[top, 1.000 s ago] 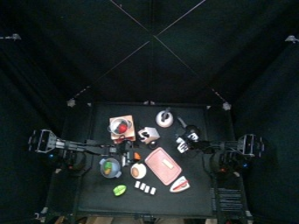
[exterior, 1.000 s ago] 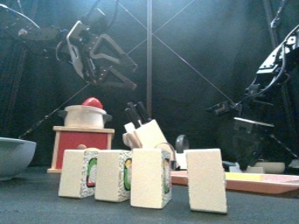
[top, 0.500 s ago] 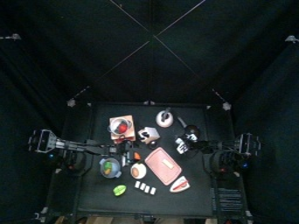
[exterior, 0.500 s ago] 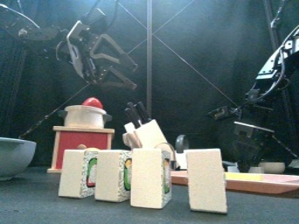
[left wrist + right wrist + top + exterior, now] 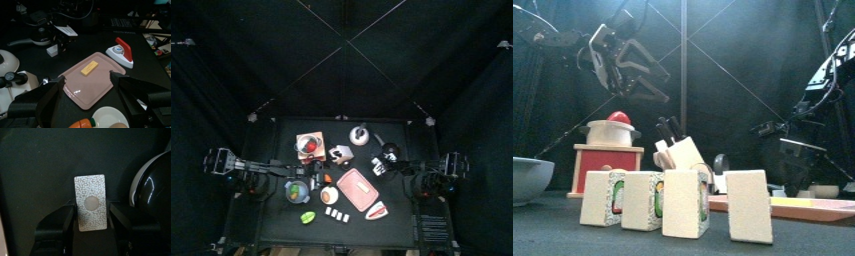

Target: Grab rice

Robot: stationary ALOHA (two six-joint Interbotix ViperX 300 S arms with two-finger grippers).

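The rice (image 5: 91, 198) is a flat white speckled block with a grey dot in its middle. In the right wrist view it sits between my right gripper's jaws (image 5: 92, 209), which press on both of its long sides. That gripper is at the table's right middle in the top view (image 5: 385, 158) and hangs at the right in the front view (image 5: 767, 126). My left gripper (image 5: 90, 90) is wide open and empty. It is held high at the left (image 5: 627, 70).
A pink tray (image 5: 83, 87) holds a yellow piece (image 5: 89, 68), with a red and white piece (image 5: 122, 51) beside it. A row of white blocks (image 5: 673, 200) stands at the front edge. A red stove with a pot (image 5: 609, 150) and a knife block (image 5: 680, 152) stand behind.
The right arm has sunk slightly and shifted a little to the left in the front view. The left arm has barely moved.
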